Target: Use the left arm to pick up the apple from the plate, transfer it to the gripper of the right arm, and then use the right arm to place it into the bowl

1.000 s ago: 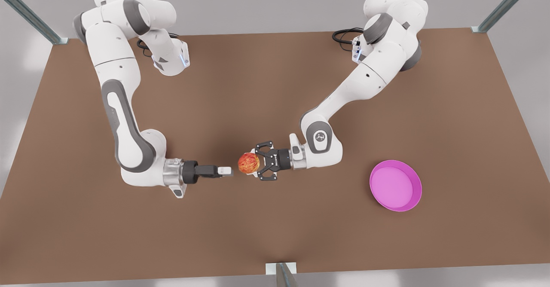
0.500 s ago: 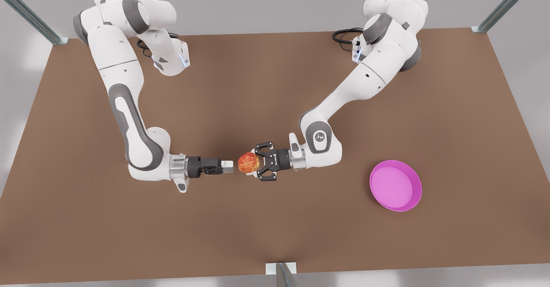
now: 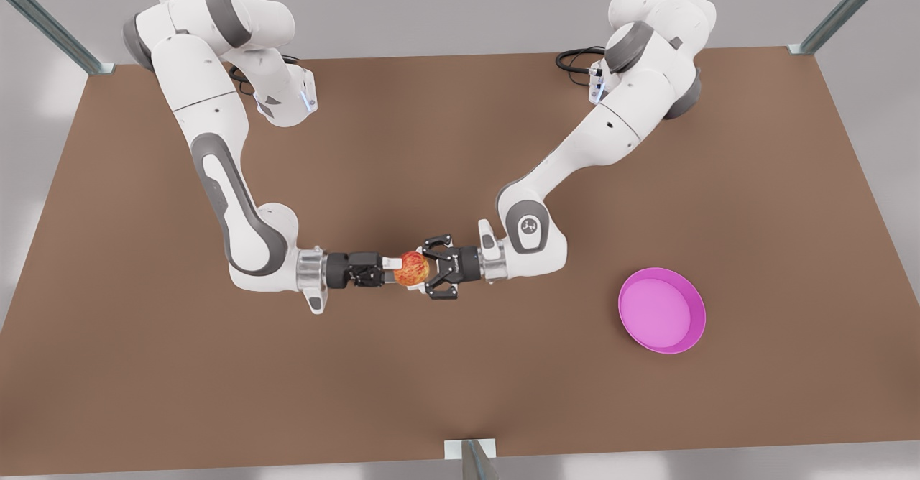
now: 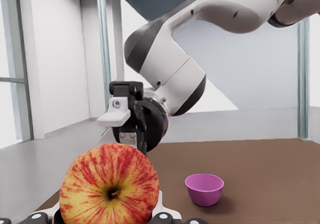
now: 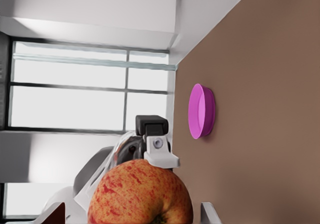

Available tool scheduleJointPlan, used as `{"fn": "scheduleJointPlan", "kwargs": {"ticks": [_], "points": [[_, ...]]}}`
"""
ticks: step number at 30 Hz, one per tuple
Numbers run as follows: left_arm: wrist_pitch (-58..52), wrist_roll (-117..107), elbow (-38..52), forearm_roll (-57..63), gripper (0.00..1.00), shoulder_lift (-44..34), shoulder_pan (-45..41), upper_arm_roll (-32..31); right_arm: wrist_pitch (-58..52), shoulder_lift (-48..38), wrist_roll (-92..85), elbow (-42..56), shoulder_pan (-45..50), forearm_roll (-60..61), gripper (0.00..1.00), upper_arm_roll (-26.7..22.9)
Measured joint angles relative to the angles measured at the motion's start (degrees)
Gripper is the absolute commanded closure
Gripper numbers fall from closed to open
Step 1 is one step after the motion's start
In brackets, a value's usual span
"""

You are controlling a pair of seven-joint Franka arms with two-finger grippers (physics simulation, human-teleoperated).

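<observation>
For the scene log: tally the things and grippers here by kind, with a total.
Apple: 1
Plate: 1
Bowl: 1
Grippers: 2, the left gripper shut on the apple, the right gripper open at its far side
Total: 5

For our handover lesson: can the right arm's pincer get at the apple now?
Probably yes: the open right pincer meets the apple head-on, and the left pincer grips it from the opposite side.

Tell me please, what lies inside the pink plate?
Nothing: the plate shows a bare floor, with no part covered. The apple is away from it, held by the left gripper, the open right gripper around it.
</observation>
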Motion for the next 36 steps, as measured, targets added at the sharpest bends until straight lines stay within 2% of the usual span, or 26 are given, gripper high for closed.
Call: {"fn": "scheduleJointPlan", "kwargs": {"ticks": [8, 10, 13, 14, 15, 21, 25, 27, 29, 30, 32, 34, 36], "points": [[0.74, 1.06, 1.07, -0.02, 0.28, 0.92, -0.92, 0.0, 1.76, 1.21, -2.63, 0.49, 2.01, 2.48, 0.01, 0.01], [0.88, 1.26, 1.09, -0.02, 0.28, 0.95, -0.94, 0.0, 2.35, 1.26, -3.21, 0.51, 2.34, 3.0, 0.19, 0.02], [1.02, 1.51, 1.1, -0.04, 0.28, 0.96, -0.93, 0.01, 2.92, 1.28, -4.07, 0.51, 2.43, 3.46, 0.27, 0.01], [1.02, 1.54, 1.1, 0.01, 0.07, 0.96, -0.93, 0.01, 3.07, 1.28, -4.33, 0.51, 2.43, 3.56, 0.27, 0.03], [1.01, 1.52, 1.1, 0.03, 0.0, 0.99, -0.91, -0.03, 3.18, 1.28, -4.58, 0.51, 2.43, 3.63, 0.27, 0.01], [0.93, 1.41, 1.1, -0.1, 0.0, 1.05, -0.86, -0.07, 3.23, 1.26, -5.83, 0.32, 0.71, 2.44, 0.27, -0.5], [0.83, 1.21, 1.0, -0.05, 0.0, 1.03, 0.09, 0.21, 2.68, 1.12, -6.49, -0.29, -3.78, -2.12, 0.27, -0.26], [0.76, -0.26, 0.76, 1.75, 0.0, 0.32, 2.25, 4.04, 1.9, 1.12, -6.78, -0.54, -6.81, -5.41, 0.27, -0.21], [0.07, -4.87, -2.74, 10.02, 0.0, -2.32, 7.85, 9.29, 0.86, 1.15, -7.06, -0.6, -9.6, -8.79, 0.27, -0.2], [-0.62, -8.41, -6.39, 18.04, 0.0, -5.85, 12.53, 10.54, 0.19, 1.15, -7.19, -0.61, -10.95, -10.53, 0.27, -0.21], [-5.86, -17.35, -9.5, 42.03, 0.0, -15.86, 19.66, 12.52, -1.47, 1.11, -7.43, -0.62, -14.11, -14.45, 0.27, -0.19], [-15.38, -28.08, -7.15, 66.34, 0.0, -25.6, 21.49, 13.73, -3.29, 1.17, -7.79, -0.62, -17.18, -18.43, 0.27, -0.2], [-23.69, -39.12, -4.93, 80.59, 0.0, -31.97, 22.02, 16.54, -4.91, 1.13, -8.2, -0.62, -19.75, -22.21, 0.27, -0.21]]}}
